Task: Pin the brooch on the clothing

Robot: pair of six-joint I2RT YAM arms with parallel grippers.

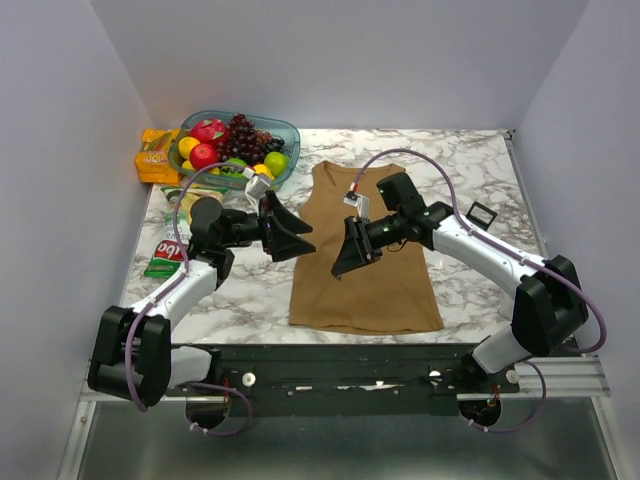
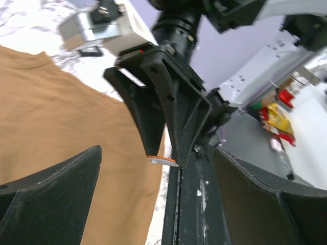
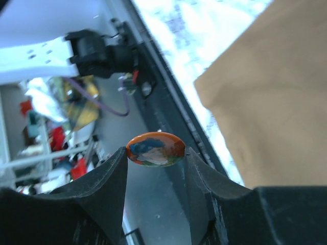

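The brooch [image 3: 155,149] is a small round badge with an orange rim and blue and pale marks. My right gripper [image 3: 155,151] is shut on it by its edges, held in the air over the middle of the tan tank top. In the left wrist view the brooch [image 2: 163,161] shows edge-on at the right gripper's fingertips. The tan tank top [image 1: 380,280] lies flat on the marble table, and also shows in the wrist views [image 2: 51,117] [image 3: 276,102]. My left gripper [image 1: 300,235] is open and empty, facing the right gripper [image 1: 343,258] from the left, a short gap between them, over the top's left edge.
A bowl of fruit [image 1: 285,130] stands at the back left with an orange packet [image 1: 155,155] beside it. A green-and-white chips bag [image 1: 168,250] lies under the left arm. A small black square frame [image 1: 482,213] sits right of the top. A dark rail [image 1: 350,355] runs along the near edge.
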